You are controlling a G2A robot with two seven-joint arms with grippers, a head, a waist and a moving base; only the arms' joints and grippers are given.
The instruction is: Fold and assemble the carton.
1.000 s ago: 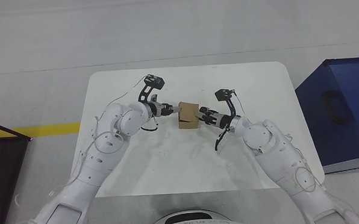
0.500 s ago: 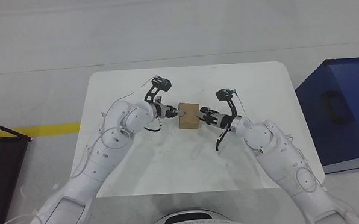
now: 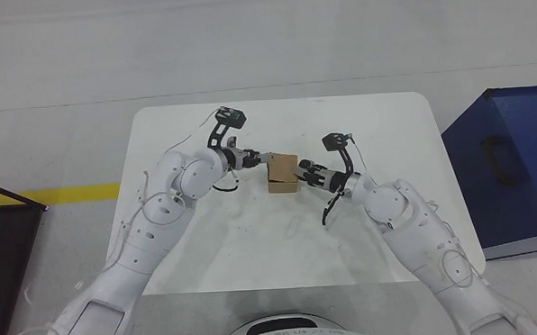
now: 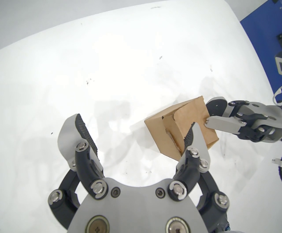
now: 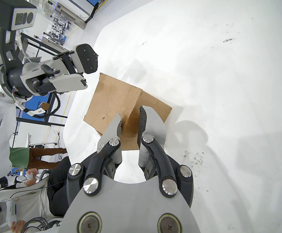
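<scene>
From the left wrist, the left end effector (image 4: 135, 120) is released, its fingers spread wide, with one fingertip in front of the carton (image 4: 187, 112). I cannot tell if it touches. The right end effector (image 4: 211, 114) grips the middle of the right side, probably to steady the carton while a side flap is pushed in. From the right wrist, the right end effector (image 5: 130, 113) is clenched on a raised fold of the carton (image 5: 112, 99), and the left end effector (image 5: 90, 74) waits just beside the opposite corner. From above, the carton (image 3: 281, 172) sits mid-desk (image 3: 362, 235) between the left end effector (image 3: 253, 158) and the right end effector (image 3: 298, 174). Compared with half a second ago, the left wrist has drawn back slightly, while the carton and right arm are unchanged.
</scene>
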